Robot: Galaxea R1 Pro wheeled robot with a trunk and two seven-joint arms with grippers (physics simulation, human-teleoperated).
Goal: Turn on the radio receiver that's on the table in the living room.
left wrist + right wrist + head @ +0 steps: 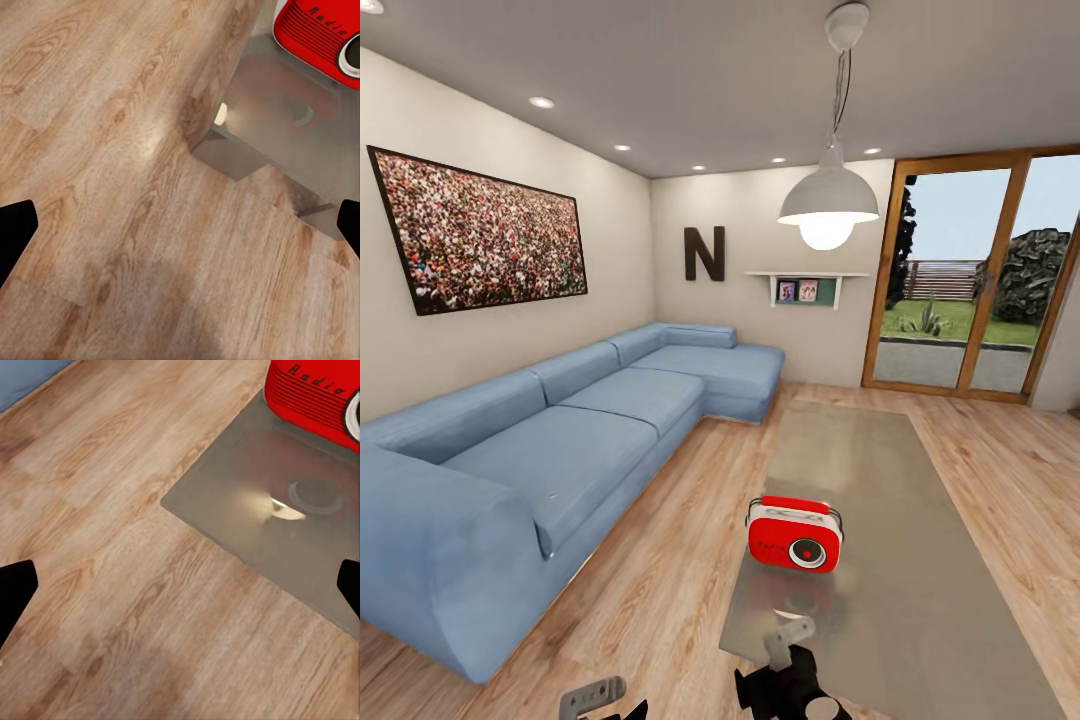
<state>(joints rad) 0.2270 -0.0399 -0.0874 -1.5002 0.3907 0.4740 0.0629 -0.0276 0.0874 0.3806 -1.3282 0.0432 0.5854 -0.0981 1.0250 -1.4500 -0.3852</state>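
The red radio receiver (795, 535) stands upright on the near part of the long glossy table (900, 600), its round dark dial facing me. Both arm ends show at the bottom edge of the head view, the left one (593, 694) over the floor and the right one (790, 640) over the table's near end, short of the radio. In the left wrist view my left gripper (180, 232) is open above the wood floor, with the radio (319, 34) and the table corner (255, 112) ahead. My right gripper (180, 592) is open too, with the radio (315, 394) ahead on the table (300, 532).
A long blue L-shaped sofa (560, 440) runs along the left wall, with a strip of wood floor (680, 540) between it and the table. A white pendant lamp (827, 205) hangs over the table. Glass doors (970, 290) stand at the back right.
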